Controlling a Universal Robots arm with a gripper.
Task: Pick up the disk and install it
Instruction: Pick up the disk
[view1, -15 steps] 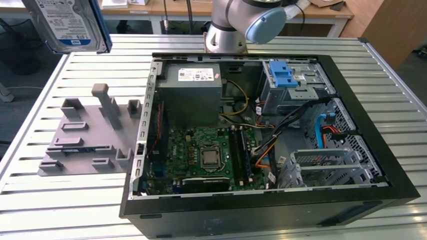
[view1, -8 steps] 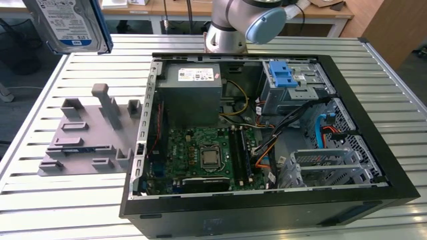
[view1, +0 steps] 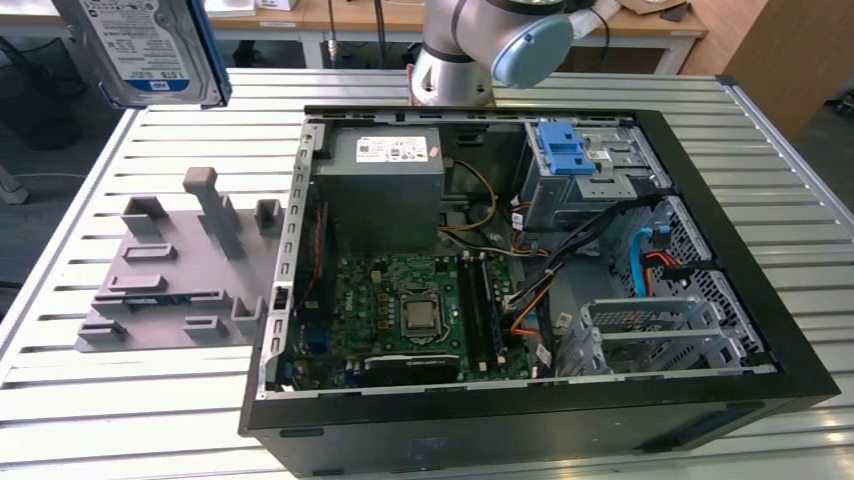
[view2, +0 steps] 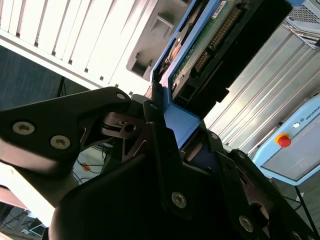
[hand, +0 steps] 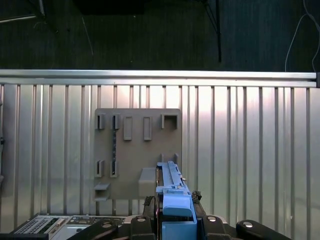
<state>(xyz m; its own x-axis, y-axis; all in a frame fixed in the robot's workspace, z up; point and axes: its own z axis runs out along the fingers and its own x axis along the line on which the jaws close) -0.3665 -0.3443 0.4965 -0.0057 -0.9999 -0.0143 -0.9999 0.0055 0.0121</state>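
Slatted table (hand: 240, 150) below; disk (hand: 168, 176) clamped in end effector (hand: 173, 201).

The arm (view1: 451, 60) was a silver-grey tube with a round pale-blue cap (view1: 531, 48) on its joint and a black cable (view1: 603, 32). Its gripper (view2: 177, 125) was matte black, built of angular links fastened with silver screws (view2: 179, 200).

Little can be read for certain. In the exterior view a white-and-blue label (view1: 134, 62) covers the face of the flat silver disk (view1: 144, 50) in its blue plastic frame, at eleven o'clock from the open black computer case (view1: 507, 408). Its print is only fine rows. A white sticker (view1: 394, 150) lies on the large grey power-supply box (view1: 387, 195), at eleven o'clock inside the case. In the second wrist view, short dark lettering (view2: 306, 119) stands on a pale blue box (view2: 295, 160) beside a round red button (view2: 283, 141).
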